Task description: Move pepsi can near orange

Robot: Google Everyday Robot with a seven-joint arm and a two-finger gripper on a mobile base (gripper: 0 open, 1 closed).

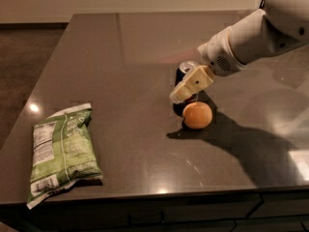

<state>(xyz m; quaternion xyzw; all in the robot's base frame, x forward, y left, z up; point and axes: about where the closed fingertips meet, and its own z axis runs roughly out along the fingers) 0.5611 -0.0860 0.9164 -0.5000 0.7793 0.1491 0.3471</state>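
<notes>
We take the dark counter [120, 47] first, since it carries everything. The white arm [251, 37] reaches in from the far right, angled down toward the middle. At the near left a green chip bag [63, 153] lies flat, apparently sealed, well apart from the work. The claw [193, 83] sits right against the pepsi can [186, 67], covering its near side; it is open and has let go of the can. The can stands upright just behind the orange [197, 115], touching or nearly so, which we judge already meets the task. Whether the can has been opened, we cannot see.
</notes>
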